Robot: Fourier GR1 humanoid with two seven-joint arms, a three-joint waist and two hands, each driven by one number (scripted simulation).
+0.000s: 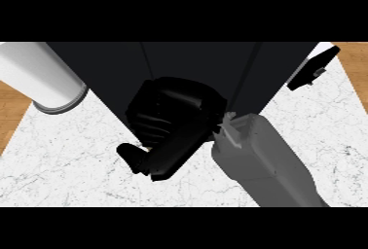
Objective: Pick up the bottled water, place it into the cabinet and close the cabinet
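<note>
- One hand (173, 129) shows in the head view, black, on a grey forearm (269, 160) that comes in from the lower right: the right hand.
- Hand lies up against the front of the dark cabinet (187, 63), at the cabinet's lower middle.
- Fingers (147, 124) look curled in a bunch, thumb (131, 154) sticking out low left over the tabletop; cannot tell whether they clamp anything, since the hand hides whatever is under it.
- Bottle not visible anywhere; cannot tell whether it sits inside the cabinet or behind the hand.
- Cabinet fills the upper centre, black, narrowing downward, with thin vertical seams on its front.
- Cannot tell if the cabinet door is closed or ajar.
- Small dark handle-like piece (309, 78) on a pale panel at the cabinet's upper right edge.
- White cylinder (39, 73) with a grey rim stands at upper left, just beside the cabinet's left side.
- Tabletop (72, 165) is white marble with grey veins; wooden floor (10, 104) shows at far left and upper right corner.
- Left hand shows nowhere.
</note>
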